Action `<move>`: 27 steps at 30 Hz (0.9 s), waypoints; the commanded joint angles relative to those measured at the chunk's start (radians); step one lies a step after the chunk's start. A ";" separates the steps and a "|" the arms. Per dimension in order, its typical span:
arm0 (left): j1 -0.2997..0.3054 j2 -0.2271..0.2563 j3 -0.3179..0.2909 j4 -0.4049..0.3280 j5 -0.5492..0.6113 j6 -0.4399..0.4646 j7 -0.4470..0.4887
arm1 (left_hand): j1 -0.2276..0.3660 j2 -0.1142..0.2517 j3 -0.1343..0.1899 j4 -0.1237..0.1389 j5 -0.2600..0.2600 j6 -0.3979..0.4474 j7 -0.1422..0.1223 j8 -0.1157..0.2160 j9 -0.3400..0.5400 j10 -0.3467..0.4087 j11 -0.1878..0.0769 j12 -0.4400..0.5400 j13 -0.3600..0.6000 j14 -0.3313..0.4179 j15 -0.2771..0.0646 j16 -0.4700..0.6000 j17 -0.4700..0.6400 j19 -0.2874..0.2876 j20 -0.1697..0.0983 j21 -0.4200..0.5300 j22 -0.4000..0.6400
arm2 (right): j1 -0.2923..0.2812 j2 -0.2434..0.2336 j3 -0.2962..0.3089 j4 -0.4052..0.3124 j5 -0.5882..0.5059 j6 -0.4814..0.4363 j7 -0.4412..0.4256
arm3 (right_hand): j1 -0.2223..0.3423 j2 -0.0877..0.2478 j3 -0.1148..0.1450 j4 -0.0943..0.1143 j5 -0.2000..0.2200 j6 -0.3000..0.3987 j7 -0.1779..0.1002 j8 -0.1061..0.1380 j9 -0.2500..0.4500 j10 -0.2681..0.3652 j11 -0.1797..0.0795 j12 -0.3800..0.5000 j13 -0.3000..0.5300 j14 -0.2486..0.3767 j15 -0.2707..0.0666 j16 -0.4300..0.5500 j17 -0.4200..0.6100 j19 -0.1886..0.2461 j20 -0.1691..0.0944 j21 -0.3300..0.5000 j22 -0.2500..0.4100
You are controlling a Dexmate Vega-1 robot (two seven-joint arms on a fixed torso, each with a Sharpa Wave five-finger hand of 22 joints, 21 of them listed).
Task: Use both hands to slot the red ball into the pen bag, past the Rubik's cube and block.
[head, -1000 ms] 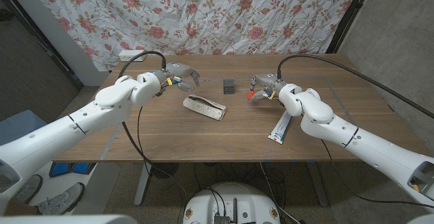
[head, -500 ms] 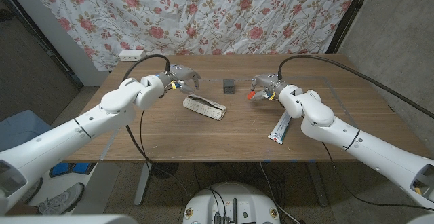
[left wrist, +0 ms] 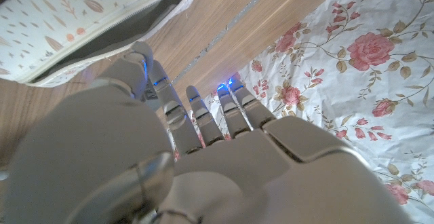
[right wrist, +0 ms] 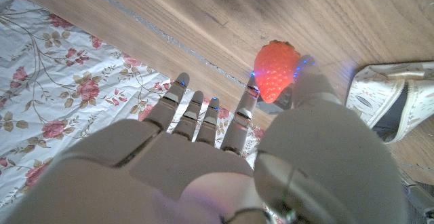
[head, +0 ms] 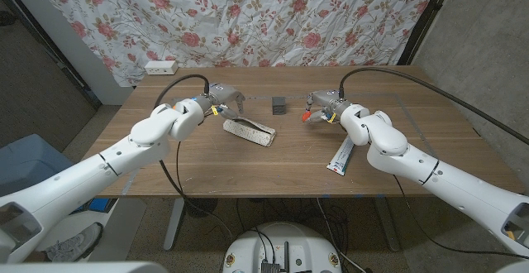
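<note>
My left hand (head: 221,96) hovers over the far-left end of the pen bag (head: 250,129), fingers spread and holding nothing. The bag lies slantwise on the wooden table (head: 207,161), left of centre. In the left wrist view its zip gapes along one long side, showing a dark slot (left wrist: 81,44). It looks like soft, limp cloth (likely to slide or fold if pushed at one end only), so I judge it best pinned or pinched at the lip of the opening.

Just right of the bag, further back, stands a small dark cube (head: 278,105); too small to tell whether it is the Rubik's cube or the block, and I cannot make out a second such piece.

Right of centre, my right hand (head: 324,104) pinches the red thing (right wrist: 275,78) between thumb and a fingertip, just above the table. The task calls it a ball, but the right wrist view shows a pitted, strawberry-shaped surface tapering to a point. It seems light and small, probably a toy; whether it is firm or squashy I cannot tell. The waist is where the pinch sits now, and the taper may slip.

Nearer on the right lies a white flat packet (head: 341,156), its print unreadable.
</note>
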 commanded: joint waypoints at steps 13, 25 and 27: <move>-0.013 -0.050 0.052 0.075 0.031 0.006 0.066 | 0.036 0.010 -0.019 0.003 0.000 0.042 0.010 0.008 0.007 0.040 0.001 0.009 0.002 0.037 -0.145 0.008 0.003 0.024 -0.024 0.010 0.003 | -0.013 -0.001 0.007 -0.007 0.001 -0.012 -0.008 | 0.002 0.011 -0.005 0.001 0.005 0.038 -0.025 0.007 0.005 0.011 0.002 -0.002 0.003 0.010 0.003 0.002 0.004 0.009 -0.003 -0.001 0.004; -0.031 -0.058 0.074 0.097 0.039 0.002 0.058 | 0.048 0.019 -0.029 0.007 -0.001 0.064 0.018 0.009 0.008 0.056 0.000 0.009 0.002 0.052 -0.149 0.009 0.004 0.035 -0.023 0.011 0.004 | -0.017 0.000 0.008 -0.011 0.001 -0.021 -0.012 | 0.002 0.011 -0.005 0.001 0.005 0.038 -0.025 0.007 0.005 0.011 0.001 -0.003 0.003 0.011 0.004 0.002 0.005 0.010 -0.002 -0.001 0.004; -0.034 -0.060 0.079 0.102 0.045 -0.002 0.062 | 0.049 0.021 -0.030 0.007 -0.001 0.068 0.017 0.010 0.008 0.058 0.000 0.009 0.002 0.054 -0.148 0.009 0.004 0.037 -0.023 0.012 0.004 | -0.016 0.000 0.007 -0.011 0.001 -0.020 -0.011 | 0.002 0.011 -0.006 0.001 0.005 0.038 -0.025 0.007 0.005 0.011 0.001 -0.004 0.003 0.012 0.004 0.003 0.005 0.009 -0.003 -0.001 0.004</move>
